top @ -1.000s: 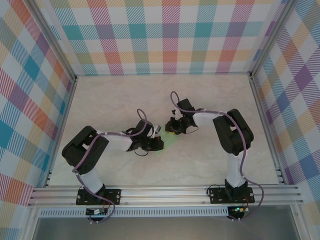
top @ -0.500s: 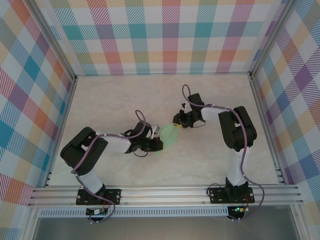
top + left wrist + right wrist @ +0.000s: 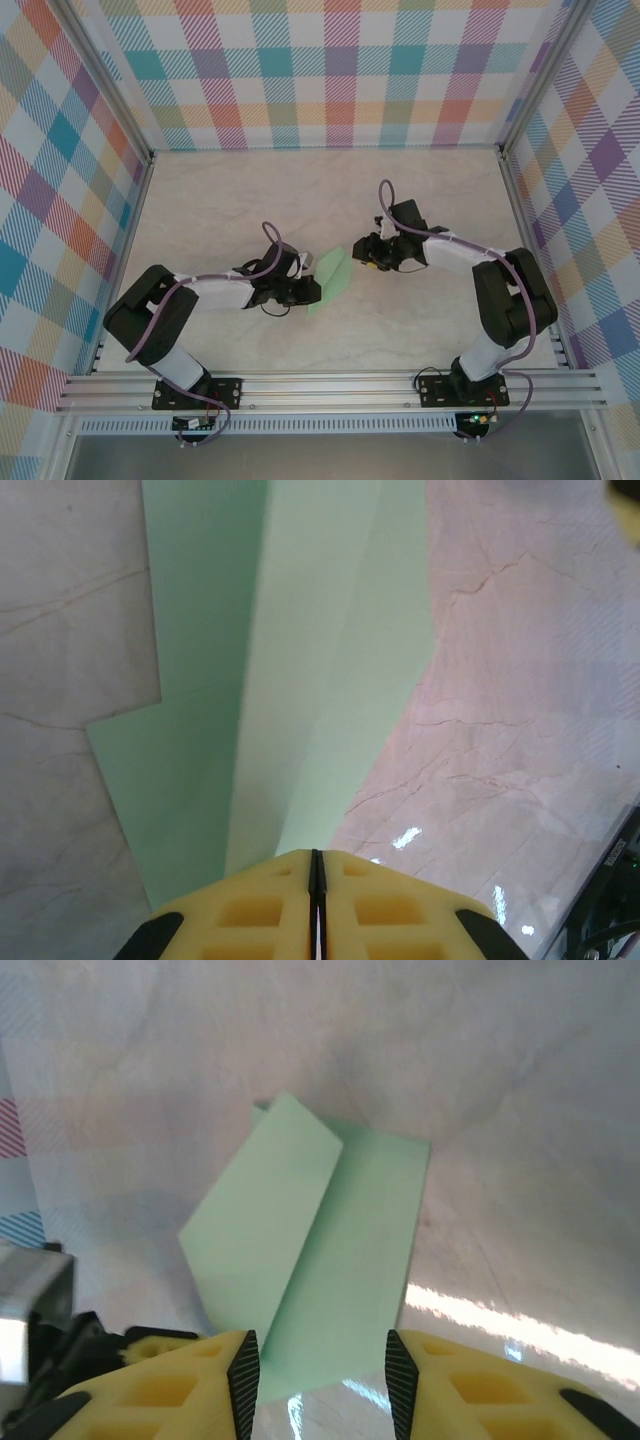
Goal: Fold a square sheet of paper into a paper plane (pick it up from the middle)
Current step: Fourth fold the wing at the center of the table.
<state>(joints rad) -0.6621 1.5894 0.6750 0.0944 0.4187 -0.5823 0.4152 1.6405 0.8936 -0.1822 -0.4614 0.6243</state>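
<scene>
While my left gripper is shut above one end of the small pale mint-green folded paper plane, yellow pads pressed flat together right at the centre crease, my right gripper is released. Its jaws are apart, with the plane's other end just ahead of the gap, not pinched. Plane sits mid-table over the pale marble-look tabletop, between both grippers. Can't tell if it's lifted off the surface.
</scene>
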